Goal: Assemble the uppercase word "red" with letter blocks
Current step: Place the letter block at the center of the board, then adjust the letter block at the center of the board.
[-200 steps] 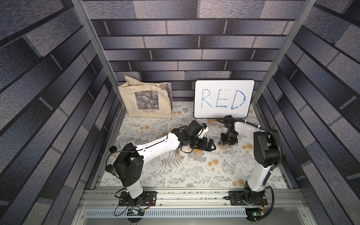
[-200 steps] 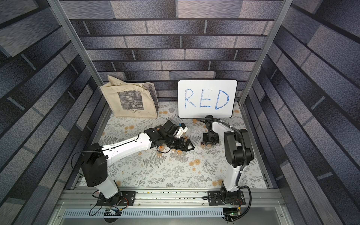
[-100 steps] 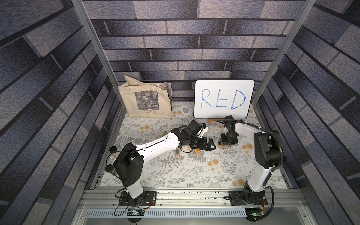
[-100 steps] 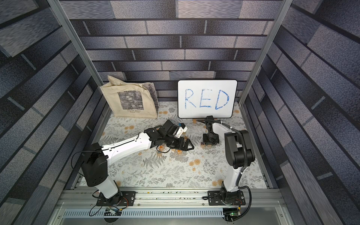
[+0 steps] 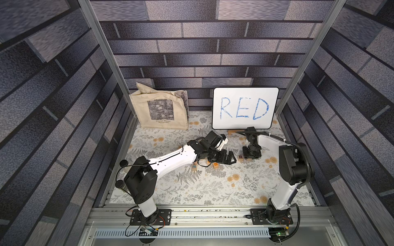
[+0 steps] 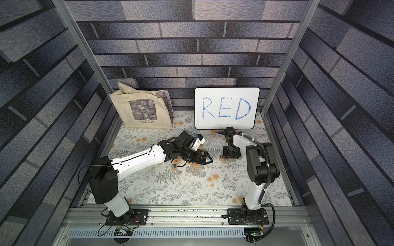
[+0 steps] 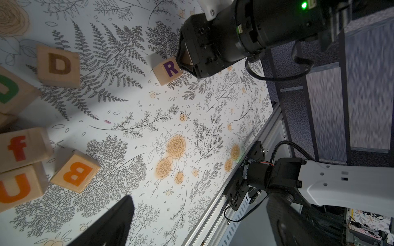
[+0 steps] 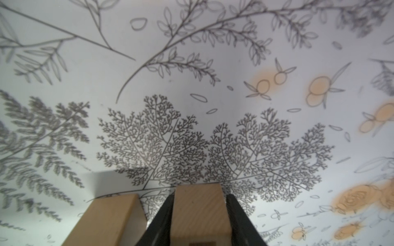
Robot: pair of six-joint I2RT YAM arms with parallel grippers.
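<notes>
The purple R block point(image 7: 167, 70) lies on the floral mat, seen in both top views point(image 5: 240, 157) point(image 6: 221, 157). My right gripper point(image 8: 199, 221) points down right beside it, shut on a pale letter block point(image 8: 198, 210) resting on the mat; its letter is hidden. The plain block point(image 8: 110, 219) next to it is separated by a narrow gap. A brown D block point(image 7: 58, 66) lies apart, near the other loose blocks. My left gripper point(image 7: 198, 230) hovers open and empty over the mat, left of the R block point(image 5: 229, 158).
Loose blocks with a green letter point(image 7: 8, 89), f point(image 7: 18, 149), B point(image 7: 74, 172) and U point(image 7: 15, 188) cluster under the left wrist. A whiteboard point(image 5: 244, 108) reading RED and a tote bag point(image 5: 160, 110) stand at the back. A metal rail point(image 5: 202, 210) runs along the front.
</notes>
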